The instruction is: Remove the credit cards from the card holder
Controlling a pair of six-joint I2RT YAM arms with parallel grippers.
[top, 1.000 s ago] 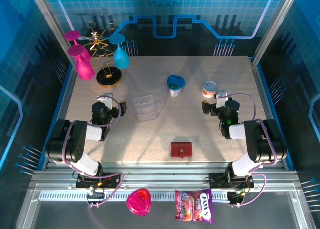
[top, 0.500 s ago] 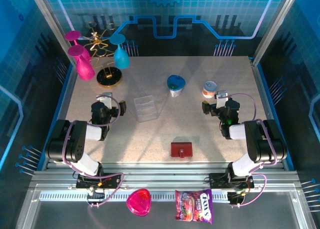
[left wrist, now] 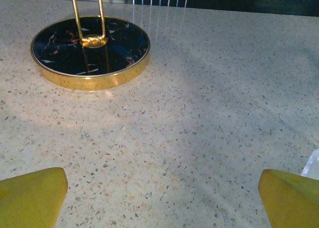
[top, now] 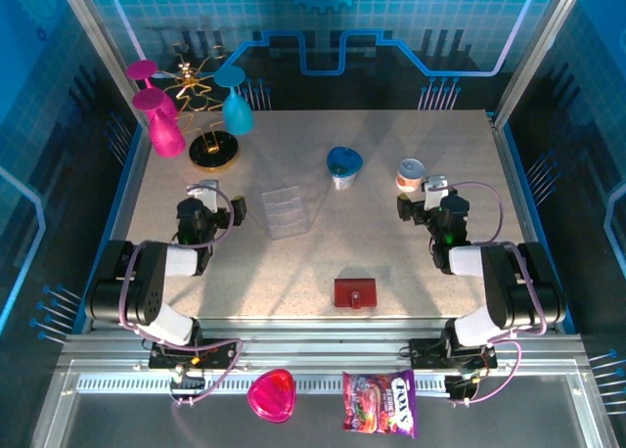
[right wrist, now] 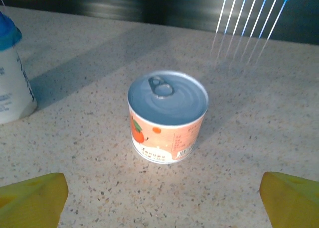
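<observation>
The speckled tabletop [top: 391, 243] fills the enclosure. The left arm [top: 147, 282] and right arm [top: 509, 287] are folded low at its near corners, each reaching towards the far side.

At the far left a gold stand [top: 215, 150] on a round black base carries two pink glasses [top: 161, 125] and a teal one, hung upside down and tilted. A clear tray [top: 286, 213] sits right of the left arm's wrist. On the metal ledge in front of the tabletop lie a candy bag [top: 380, 404] and, to its left, a pink heart dish [top: 271, 394].

The dark red card holder [top: 355, 292] lies flat and closed near the front edge, between the two arms and nearer the right one, apart from both. With it closed, what it holds cannot be told.

A blue-lidded cup [top: 343, 167] stands at far centre, with a small can [top: 410, 174] to its right.

The left end effector [top: 217, 201] is released, its yellow fingers [left wrist: 30, 195] spread wide over bare tabletop with the stand's base ahead. The right end effector [top: 423, 196] is also released and grasps nothing. The can stands upright just ahead of it and untouched, with the cup at the left edge of that wrist view.
</observation>
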